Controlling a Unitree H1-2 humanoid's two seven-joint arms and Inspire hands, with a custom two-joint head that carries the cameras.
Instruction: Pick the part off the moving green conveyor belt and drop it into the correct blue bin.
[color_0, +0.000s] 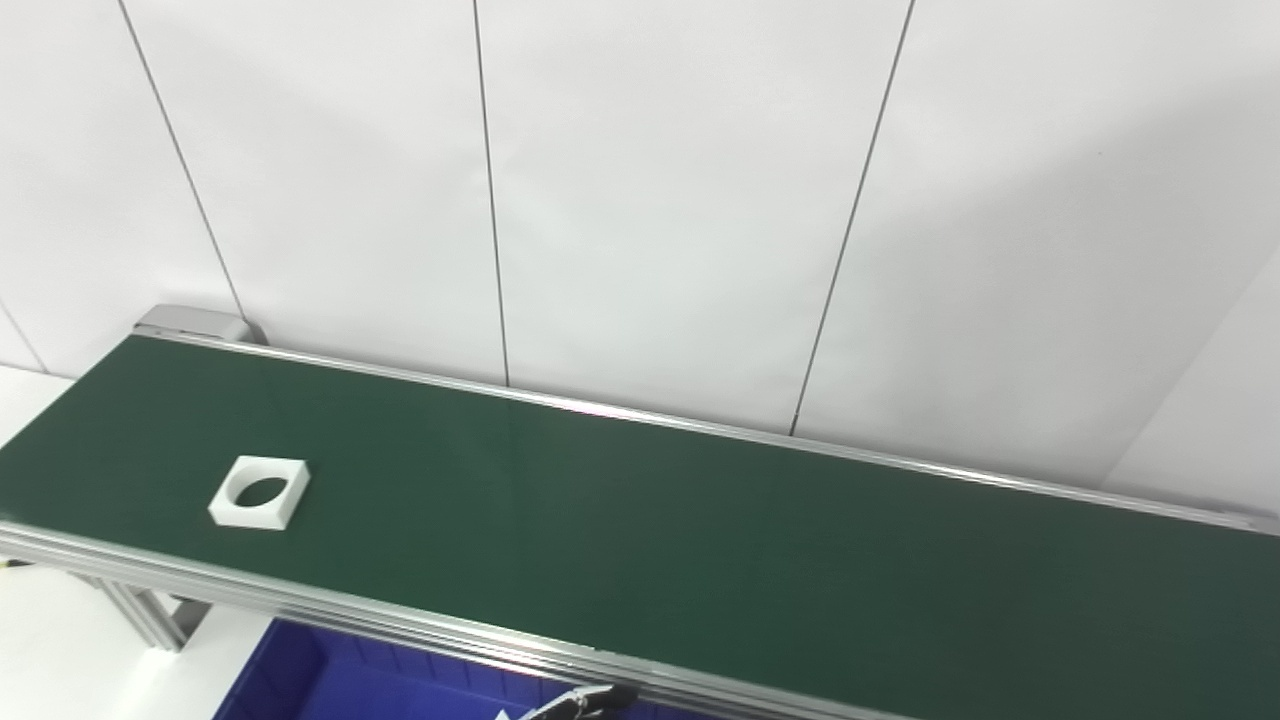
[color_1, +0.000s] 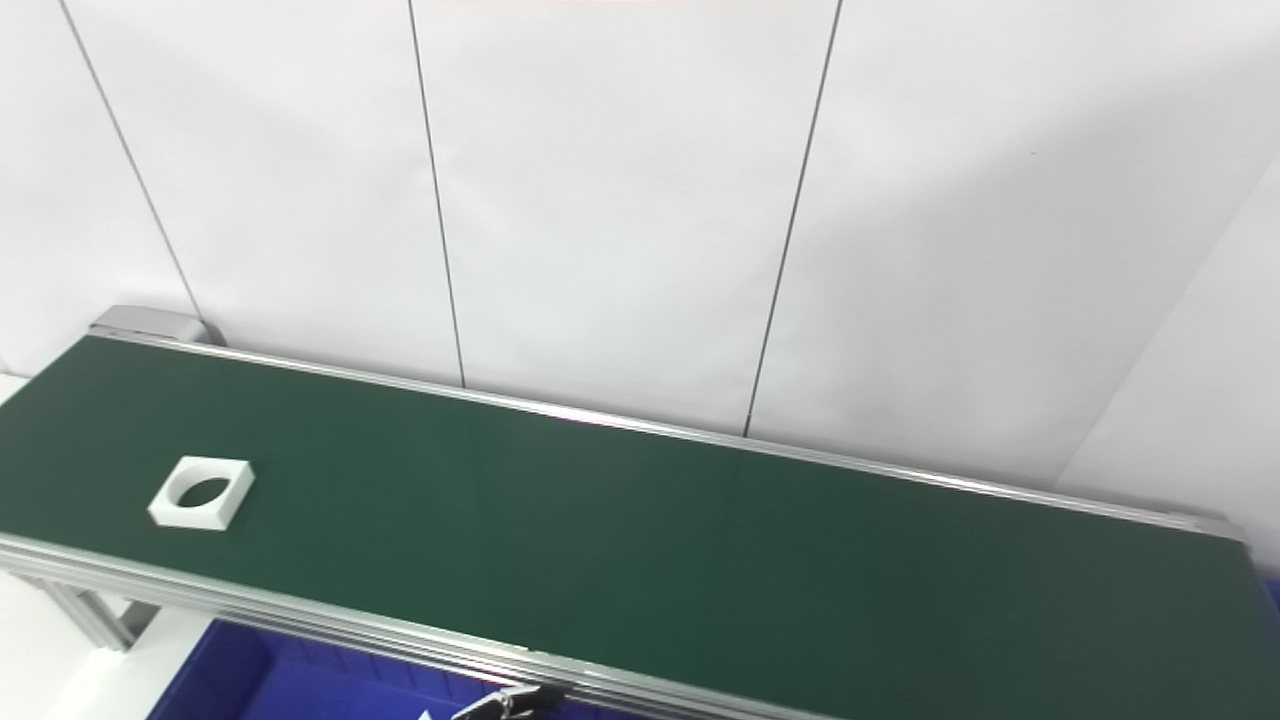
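Observation:
A white square part with a round hole (color_0: 259, 491) lies flat on the green conveyor belt (color_0: 700, 540), near its left end and close to the front rail. At the bottom edge, just in front of the rail, only the dark and silver tips of my left hand (color_0: 585, 702) poke into view, far to the right of the part and below belt level. Too little of the hand shows to tell how its fingers stand. My right hand is out of the picture. A blue bin (color_0: 300, 680) sits under the belt's front edge at the bottom left.
The belt runs from upper left to lower right between aluminium rails (color_0: 400, 620), with a white panelled wall (color_0: 650, 200) right behind it. A metal support leg (color_0: 150, 615) stands under the left end on a white surface.

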